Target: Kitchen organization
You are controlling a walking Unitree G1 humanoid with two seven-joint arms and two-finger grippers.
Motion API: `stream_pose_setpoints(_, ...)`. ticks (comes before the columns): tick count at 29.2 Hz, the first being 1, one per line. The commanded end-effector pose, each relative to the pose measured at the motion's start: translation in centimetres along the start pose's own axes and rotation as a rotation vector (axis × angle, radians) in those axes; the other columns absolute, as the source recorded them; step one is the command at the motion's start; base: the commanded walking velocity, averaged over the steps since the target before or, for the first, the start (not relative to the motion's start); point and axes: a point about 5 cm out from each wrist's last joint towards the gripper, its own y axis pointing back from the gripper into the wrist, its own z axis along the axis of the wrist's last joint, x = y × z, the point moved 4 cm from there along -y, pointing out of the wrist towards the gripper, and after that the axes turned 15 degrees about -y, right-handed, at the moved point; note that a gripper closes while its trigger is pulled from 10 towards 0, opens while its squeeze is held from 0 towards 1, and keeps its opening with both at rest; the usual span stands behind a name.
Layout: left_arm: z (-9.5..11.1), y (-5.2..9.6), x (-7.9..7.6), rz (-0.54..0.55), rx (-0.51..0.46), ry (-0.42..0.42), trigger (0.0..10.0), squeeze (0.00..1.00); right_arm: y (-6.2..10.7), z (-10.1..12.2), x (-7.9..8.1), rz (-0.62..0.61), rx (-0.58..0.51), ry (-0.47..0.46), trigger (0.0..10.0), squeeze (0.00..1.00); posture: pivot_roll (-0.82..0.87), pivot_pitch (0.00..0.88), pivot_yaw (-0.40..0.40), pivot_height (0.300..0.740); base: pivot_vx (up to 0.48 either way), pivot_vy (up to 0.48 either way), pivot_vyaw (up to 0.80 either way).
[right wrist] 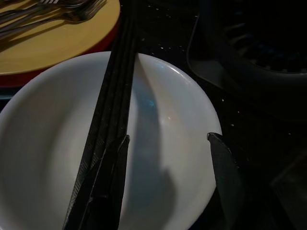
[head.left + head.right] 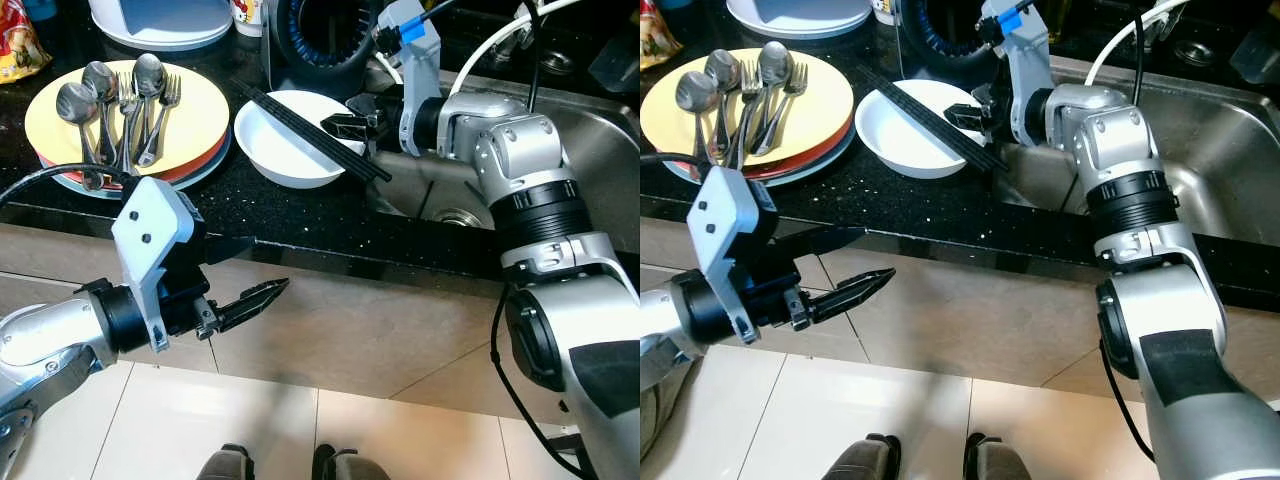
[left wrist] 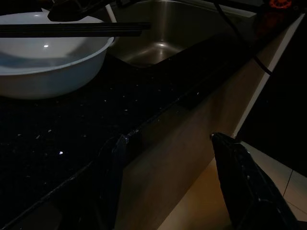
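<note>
Item one, as I log it from my station: black chopsticks (image 2: pixel 310 133), a bunch lying diagonally across the rim of a white bowl (image 2: pixel 290 150), their lower ends overhanging toward the sink edge. The bowl stands on the black speckled counter (image 2: pixel 250 215), just beside the steel sink (image 2: pixel 590 170).

Item two: my right gripper (image 2: pixel 350 122), reaching in from over the sink, hovers at the bowl's near rim. In its wrist view I see its fingers (image 1: pixel 108 191) spread apart, one lying alongside the chopsticks, the other over the bowl's far edge; whether that finger touches the sticks I cannot tell.

Item three: a yellow plate (image 2: pixel 195 120) stacked on a red plate and a pale one beneath, on the counter to the left of the bowl, close by it. On it lie spoons (image 2: pixel 95 100) and forks (image 2: pixel 160 115) in a loose bunch.

Item four: my left gripper (image 2: pixel 240 275), held low in front of the counter's edge above the tiled floor (image 2: pixel 330 430), fingers parted and holding nothing.

Item five: a dark round appliance (image 2: pixel 320 40) behind the bowl and white dishes (image 2: pixel 165 25) at the back of the counter.
</note>
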Motion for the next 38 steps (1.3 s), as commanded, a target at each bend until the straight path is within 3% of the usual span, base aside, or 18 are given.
stream_pose_setpoints(1,0.2,-0.2,-0.6,-0.016,-0.025,0.005,10.0,0.00,0.3,-0.3,-0.2,-0.002,0.013,-0.005,10.0,0.00,0.13,0.188,-0.109,0.740,0.000,0.000,0.00)
stream_pose_setpoints(23,0.3,-0.2,-0.6,-0.017,-0.026,0.006,10.0,0.00,0.3,-0.5,-0.7,-0.053,0.026,0.026,10.0,0.00,0.13,0.191,-0.110,0.740,0.000,0.000,0.00)
stream_pose_setpoints(38,0.2,-0.4,-0.6,-0.024,-0.031,0.005,10.0,0.00,0.6,0.3,0.7,0.045,0.004,-0.003,10.0,0.00,0.13,0.175,-0.112,0.740,0.000,0.000,0.00)
